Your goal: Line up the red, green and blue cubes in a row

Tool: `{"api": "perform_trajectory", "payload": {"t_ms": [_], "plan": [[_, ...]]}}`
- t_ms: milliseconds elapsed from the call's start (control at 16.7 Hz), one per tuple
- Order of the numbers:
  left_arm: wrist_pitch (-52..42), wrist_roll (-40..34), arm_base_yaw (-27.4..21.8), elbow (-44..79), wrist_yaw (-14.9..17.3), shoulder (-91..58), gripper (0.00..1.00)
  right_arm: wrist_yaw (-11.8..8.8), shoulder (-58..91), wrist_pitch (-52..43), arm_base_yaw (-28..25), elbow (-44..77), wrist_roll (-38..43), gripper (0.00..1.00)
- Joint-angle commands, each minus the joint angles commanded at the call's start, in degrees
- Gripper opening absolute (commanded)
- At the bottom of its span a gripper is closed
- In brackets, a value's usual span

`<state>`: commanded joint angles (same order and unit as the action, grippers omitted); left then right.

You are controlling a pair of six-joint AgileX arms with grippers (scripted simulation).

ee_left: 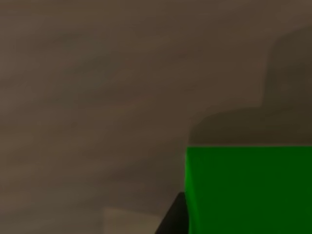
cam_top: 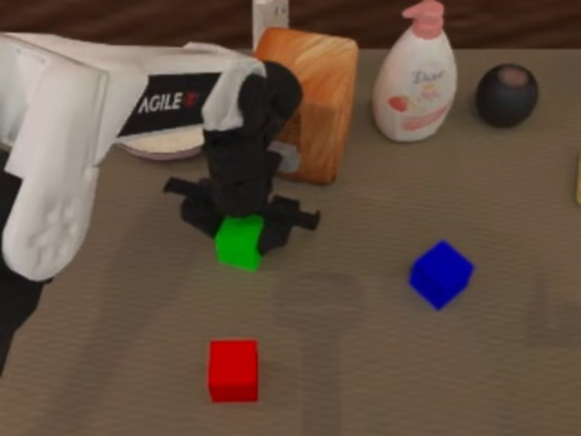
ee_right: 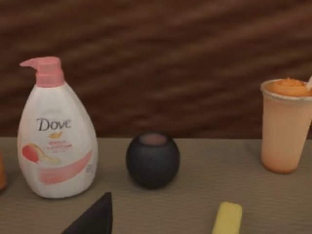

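- Left gripper (cam_top: 241, 229) pinches the green cube (cam_top: 240, 242) between its fingers, mid-counter; red cube (cam_top: 233, 370) sits near the front edge, blue cube (cam_top: 441, 273) right of centre.
- Cubes look light, rigid; flat opposite faces suit gripping.
- Legible: "AGILE" on the arm, "Dove" on the bottle (ee_right: 55, 141).
- Right gripper is only partly seen.

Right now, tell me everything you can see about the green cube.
The green cube is small, plain and bright green, with flat matte faces and no markings. It sits between the fingers of the left gripper, left of the table's middle, in front of the brown wooden block. It looks upright. Whether it rests on the table or is lifted cannot be told.
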<state>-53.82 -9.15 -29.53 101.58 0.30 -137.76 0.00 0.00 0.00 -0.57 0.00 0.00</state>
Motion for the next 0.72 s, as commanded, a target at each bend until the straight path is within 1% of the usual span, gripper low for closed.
{"api": "perform_trajectory", "payload": {"t_ms": [240,540,720], "plan": [[-1.08,0.09,0.11,0.88,-0.05,0.6,0.0,0.0,0.0,0.0,0.0,0.0,0.0,1.0],[-11.05,-0.05,0.96,6.84,-0.09,3.96,0.0,0.0,0.0,0.0,0.0,0.0,0.0,1.0],[-12.96,-0.02,1.16,8.2,-0.08,5.03,0.0,0.0,0.0,0.0,0.0,0.0,0.0,1.0]]}}
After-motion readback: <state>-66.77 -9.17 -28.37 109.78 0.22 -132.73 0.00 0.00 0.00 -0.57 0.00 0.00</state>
